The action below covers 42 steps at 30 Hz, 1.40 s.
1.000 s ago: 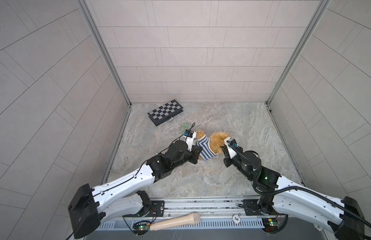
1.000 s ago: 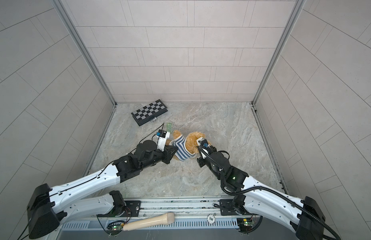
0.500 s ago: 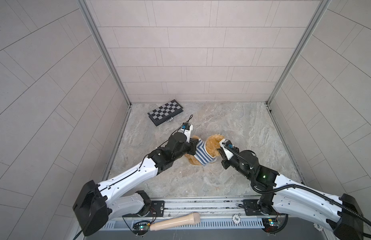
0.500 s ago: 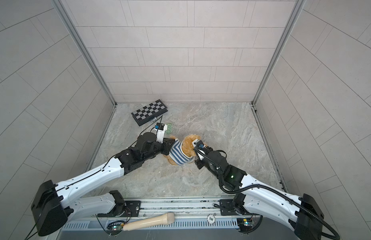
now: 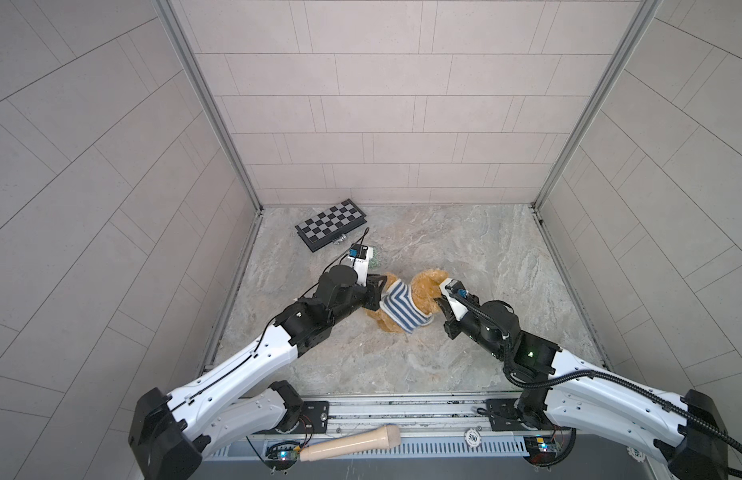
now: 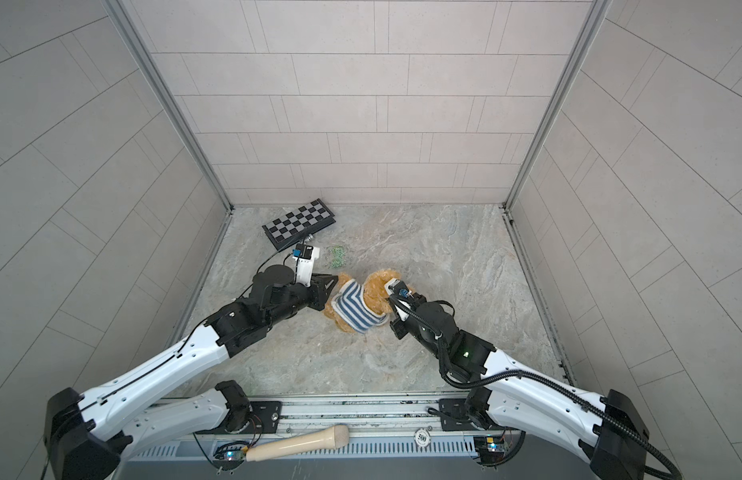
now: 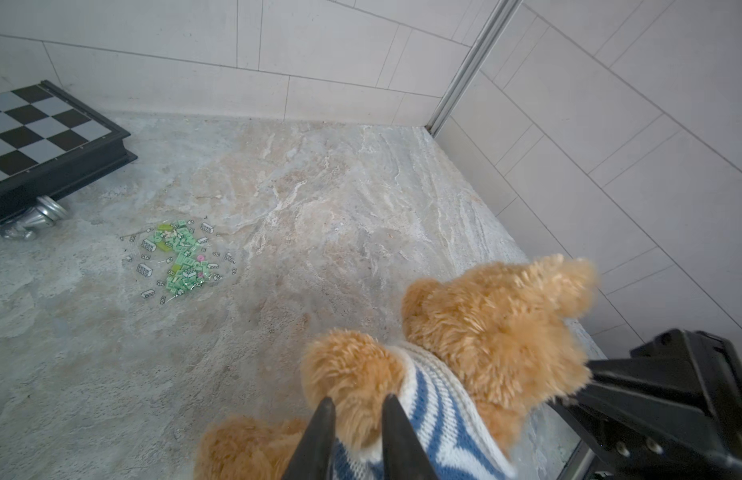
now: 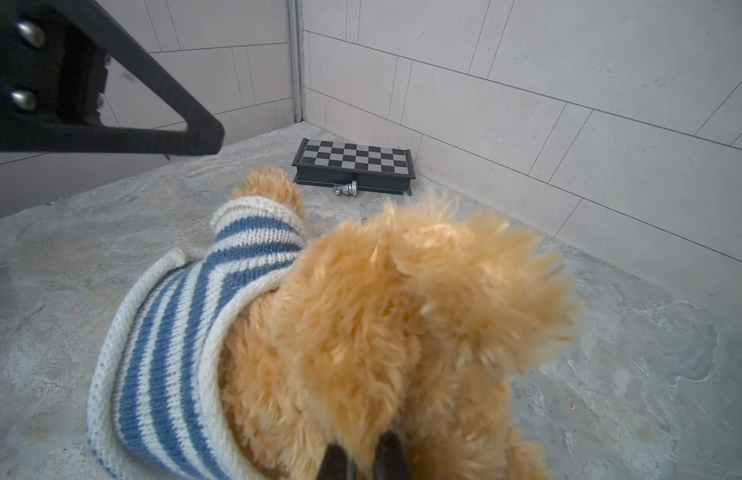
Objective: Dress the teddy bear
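The teddy bear (image 5: 428, 289) (image 6: 375, 291), golden-brown and fluffy, is on the stone floor between both arms in both top views. It wears a blue-and-white striped knitted sweater (image 5: 396, 306) (image 7: 436, 399) (image 8: 174, 332) over its body and one arm. My left gripper (image 5: 379, 297) (image 7: 357, 405) has its two dark fingers closed on that furry arm where it leaves the sleeve. My right gripper (image 5: 438, 303) (image 8: 363, 451) is shut, its tips buried in the fur of the bear's head (image 8: 382, 311). The bear's face is hidden.
A folded chessboard (image 5: 331, 224) lies at the back left, with a silver chess piece (image 7: 32, 218) beside it. A clear bag of small green bricks (image 7: 178, 257) (image 6: 336, 255) is just behind the left gripper. A wooden handle (image 5: 348, 442) rests on the front rail. Tiled walls enclose three sides.
The right gripper and the bear have shifted a little left and toward the front, the left gripper left and toward the back. The left arm rose half a second ago and has come back down. Both grips stay on the bear.
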Each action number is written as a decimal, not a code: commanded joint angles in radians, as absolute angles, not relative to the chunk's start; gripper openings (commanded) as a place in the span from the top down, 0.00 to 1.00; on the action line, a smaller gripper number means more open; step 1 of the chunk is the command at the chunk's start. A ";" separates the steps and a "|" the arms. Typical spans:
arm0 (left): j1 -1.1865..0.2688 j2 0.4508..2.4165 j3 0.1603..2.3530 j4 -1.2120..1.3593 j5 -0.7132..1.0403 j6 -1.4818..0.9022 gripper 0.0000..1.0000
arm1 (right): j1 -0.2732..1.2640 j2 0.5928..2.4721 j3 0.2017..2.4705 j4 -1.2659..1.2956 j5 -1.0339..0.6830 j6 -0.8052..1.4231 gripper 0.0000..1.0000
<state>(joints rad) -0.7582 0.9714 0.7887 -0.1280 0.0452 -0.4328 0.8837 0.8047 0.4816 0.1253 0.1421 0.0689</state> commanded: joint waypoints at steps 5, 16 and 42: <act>-0.781 0.926 0.695 -0.131 0.135 -0.456 0.74 | 0.890 0.789 0.513 0.182 0.135 0.053 1.00; -0.771 0.993 0.636 -0.120 0.104 -0.492 0.77 | 0.890 0.778 0.523 0.173 0.133 0.049 1.00; -0.889 0.958 0.486 0.074 -0.033 -0.552 0.42 | 0.674 1.028 0.665 0.025 0.060 0.256 1.00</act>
<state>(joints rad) -0.8680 0.9035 0.5243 -0.0483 -0.0162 -0.5312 0.7200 1.0130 0.6632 -0.0181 0.1528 0.1825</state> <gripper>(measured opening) 0.573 0.077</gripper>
